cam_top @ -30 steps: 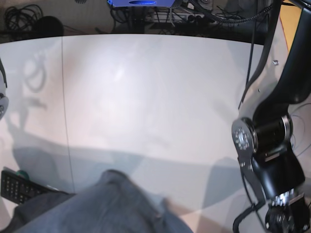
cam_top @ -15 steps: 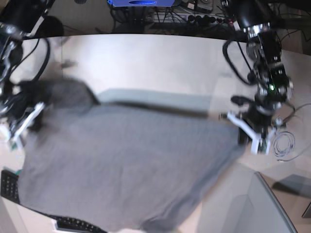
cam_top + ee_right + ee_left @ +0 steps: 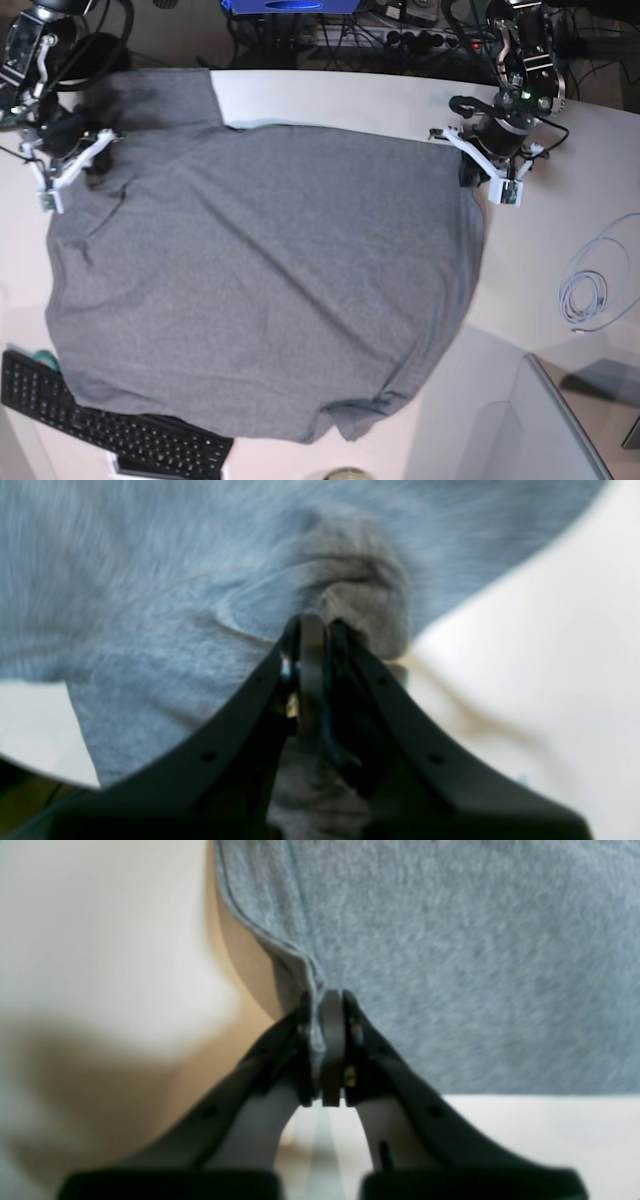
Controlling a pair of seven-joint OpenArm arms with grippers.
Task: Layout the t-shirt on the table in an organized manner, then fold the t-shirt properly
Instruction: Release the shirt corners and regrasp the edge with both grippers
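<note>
The heather-grey t-shirt (image 3: 260,280) lies spread over most of the white table (image 3: 540,250), its lower hem rumpled near the front edge. My left gripper (image 3: 470,168) is at the shirt's far right corner and is shut on its hemmed edge. The left wrist view shows the left gripper (image 3: 325,1010) with cloth (image 3: 450,965) pinched between the fingertips. My right gripper (image 3: 93,168) is at the far left corner. In the right wrist view the right gripper (image 3: 315,630) is shut on a bunched fold of the t-shirt (image 3: 150,595).
A black keyboard (image 3: 110,430) lies at the front left, partly under the shirt's hem. A coiled white cable (image 3: 585,290) rests on the right. A grey panel (image 3: 570,420) stands at the front right. Cables and a blue box (image 3: 290,6) sit behind the far edge.
Both grippers have carried the shirt toward the far edge. It has gone from hanging from the raised grippers at the front to a spread sheet across the table.
</note>
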